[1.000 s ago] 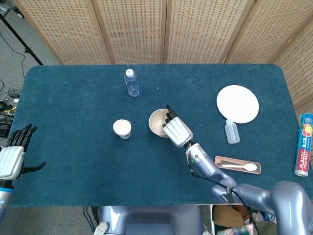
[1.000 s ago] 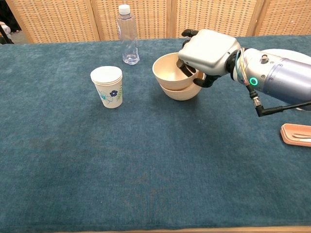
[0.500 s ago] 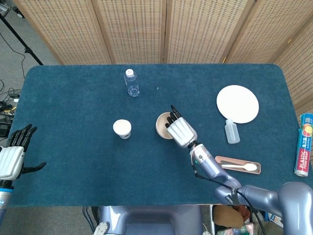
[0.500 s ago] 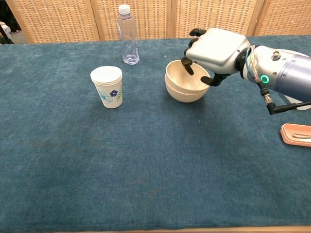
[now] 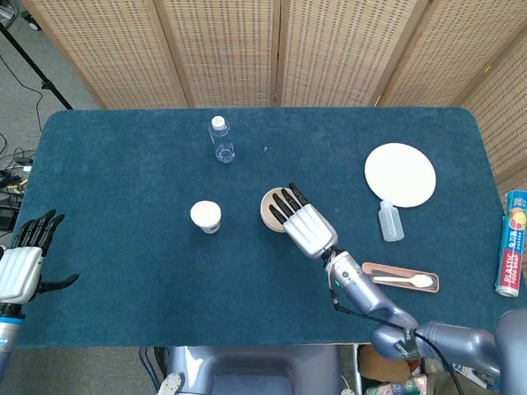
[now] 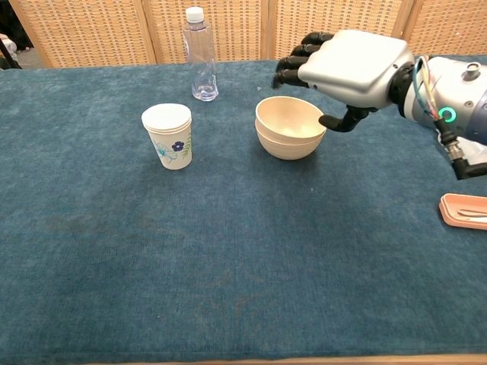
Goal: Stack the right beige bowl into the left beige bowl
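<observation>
Two beige bowls [image 6: 289, 129] sit nested, one inside the other, near the table's middle; in the head view the stacked bowls [image 5: 272, 207] are partly covered by my right hand. My right hand [image 6: 351, 67] hovers above and just right of the bowls with fingers spread, holding nothing; the head view shows the right hand [image 5: 303, 222] over their right side. My left hand [image 5: 23, 259] hangs open off the table's left edge, far from the bowls.
A paper cup [image 6: 168, 134] with a flower print stands left of the bowls, a clear water bottle [image 6: 198, 55] behind them. To the right lie a white plate [image 5: 400, 174], a small squeeze bottle [image 5: 390, 220], a pink tray with a spoon [image 5: 400, 278] and a plastic roll [image 5: 512, 243].
My right hand let go of the upper bowl, which settled level into the lower one. The hand then rose and drew back to the right with its fingers opening.
</observation>
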